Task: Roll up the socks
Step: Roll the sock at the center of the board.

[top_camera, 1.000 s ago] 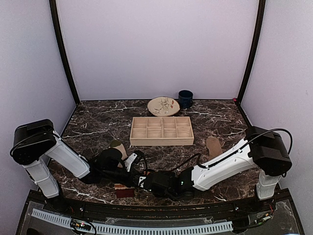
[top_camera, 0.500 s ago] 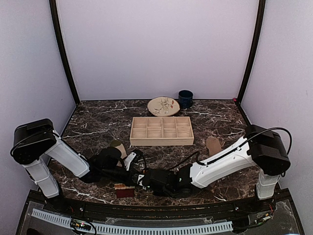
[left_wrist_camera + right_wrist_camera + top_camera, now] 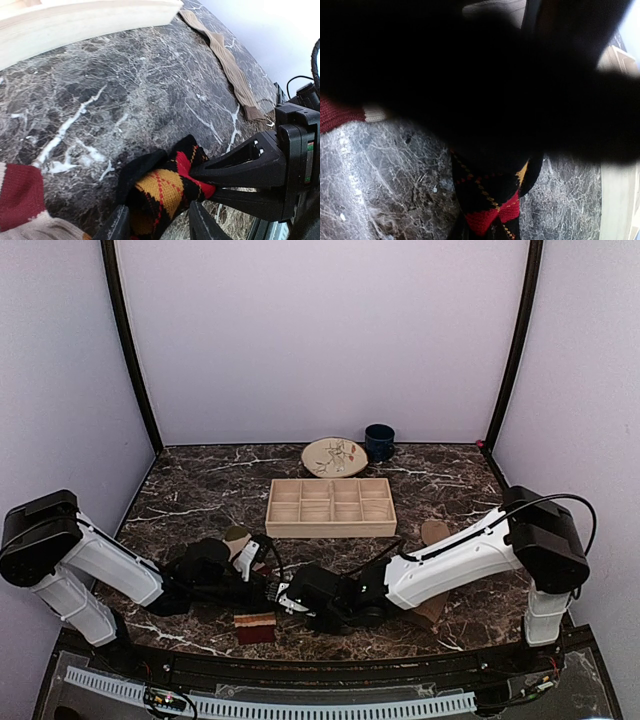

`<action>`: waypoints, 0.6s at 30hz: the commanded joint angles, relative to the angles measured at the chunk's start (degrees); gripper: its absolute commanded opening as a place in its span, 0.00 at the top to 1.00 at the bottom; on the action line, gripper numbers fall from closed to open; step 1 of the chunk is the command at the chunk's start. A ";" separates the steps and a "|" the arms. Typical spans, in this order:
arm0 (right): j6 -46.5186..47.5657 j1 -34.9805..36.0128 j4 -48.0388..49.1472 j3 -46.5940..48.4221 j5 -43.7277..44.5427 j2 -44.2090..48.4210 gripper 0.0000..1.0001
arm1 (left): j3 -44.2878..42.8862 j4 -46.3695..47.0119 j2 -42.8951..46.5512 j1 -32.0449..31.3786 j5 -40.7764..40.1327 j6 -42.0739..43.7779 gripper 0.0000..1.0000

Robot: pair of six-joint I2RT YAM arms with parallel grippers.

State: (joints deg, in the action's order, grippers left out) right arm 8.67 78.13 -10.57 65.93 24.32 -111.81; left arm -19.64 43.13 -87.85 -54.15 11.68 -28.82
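Observation:
The black argyle sock (image 3: pixel 162 192), with orange and red diamonds, lies bunched in a loose roll on the marble. My right gripper (image 3: pixel 216 189) comes in from the right and is shut on the sock's red end (image 3: pixel 492 220). My left gripper (image 3: pixel 160 227) is open, one finger (image 3: pixel 119 226) on either side of the roll. The striped sock's maroon cuff (image 3: pixel 19 197) lies just left of it, near the front edge (image 3: pixel 255 627). The tan ribbed sock (image 3: pixel 231 67) lies flat at the right (image 3: pixel 436 535), partly under my right arm. Most of the right wrist view is blocked by something dark.
A compartmented wooden tray (image 3: pixel 331 506) stands mid-table, just beyond both grippers. Behind it are a patterned plate (image 3: pixel 334 456) and a dark blue mug (image 3: pixel 379 441). Both arms meet low near the table's front edge.
My right gripper has reached left and shut on the argyle sock. My left gripper, shut before, has opened around it, and the left arm has shifted left.

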 commanded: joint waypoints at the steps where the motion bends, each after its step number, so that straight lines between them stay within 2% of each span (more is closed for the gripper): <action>1: -3.50 -2.63 -5.89 1.62 -6.73 -2.88 1.00 | 0.54 3.66 3.34 -1.22 0.33 0.52 0.56; 18: -6.45 -5.16 -5.69 0.64 -17.40 -0.42 1.00 | 2.74 3.11 4.64 -1.13 -8.31 1.47 0.54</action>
State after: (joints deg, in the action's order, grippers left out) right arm 4.45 73.78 -14.68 68.55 12.25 -111.31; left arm -17.72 44.18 -84.33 -54.61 4.86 -28.95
